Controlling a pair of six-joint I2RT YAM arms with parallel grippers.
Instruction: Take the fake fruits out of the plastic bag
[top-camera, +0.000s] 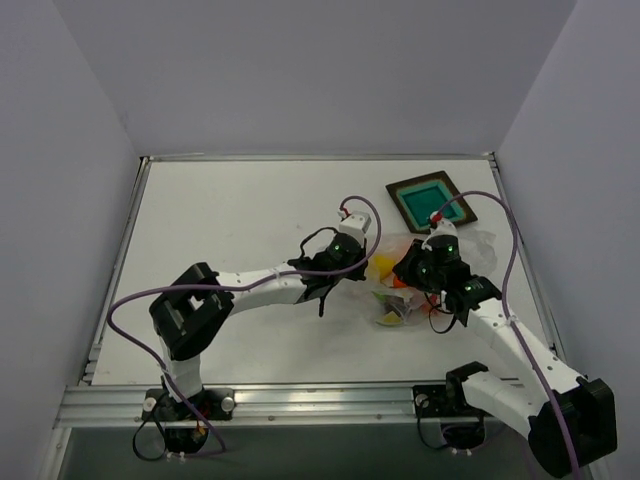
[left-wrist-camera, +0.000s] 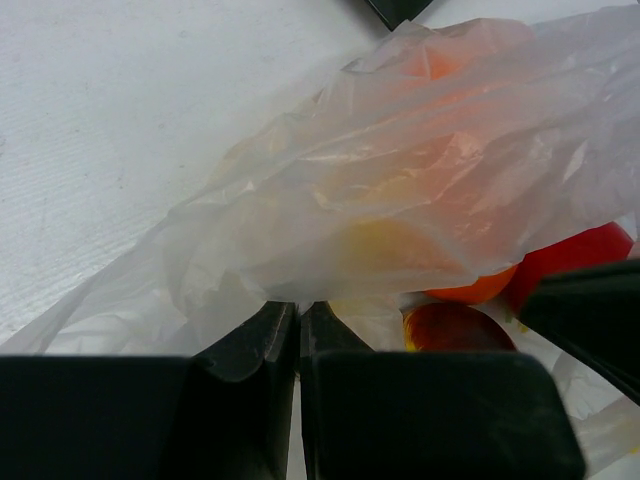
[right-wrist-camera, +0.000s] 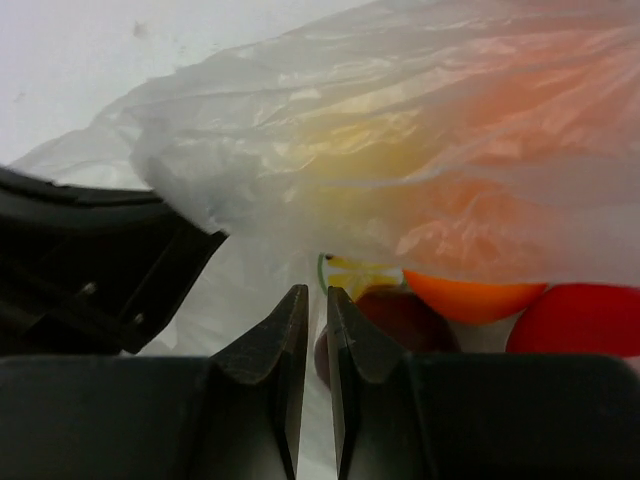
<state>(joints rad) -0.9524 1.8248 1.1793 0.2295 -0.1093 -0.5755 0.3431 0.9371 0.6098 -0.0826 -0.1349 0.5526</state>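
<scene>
The clear plastic bag (top-camera: 392, 300) lies crumpled by my two grippers; it also shows in the left wrist view (left-wrist-camera: 400, 170) and the right wrist view (right-wrist-camera: 420, 130). My left gripper (top-camera: 366, 268) (left-wrist-camera: 297, 306) is shut on the bag's film at its left side. My right gripper (top-camera: 409, 271) (right-wrist-camera: 317, 292) is almost shut over the bag's left-middle part. Inside the bag I see an orange ball (left-wrist-camera: 470, 290) (right-wrist-camera: 470, 296), a red apple (left-wrist-camera: 575, 255) (right-wrist-camera: 578, 320), a dark red rounded shape (right-wrist-camera: 405, 315) and the yellow pear (left-wrist-camera: 385, 248) blurred behind plastic.
The dark square tray (top-camera: 431, 201) with a teal centre sits just beyond the bag, near the table's right edge. The white table (top-camera: 230, 230) stretches to the left. Grey walls stand close on both sides. A printed citrus slice (right-wrist-camera: 355, 272) shows on the film.
</scene>
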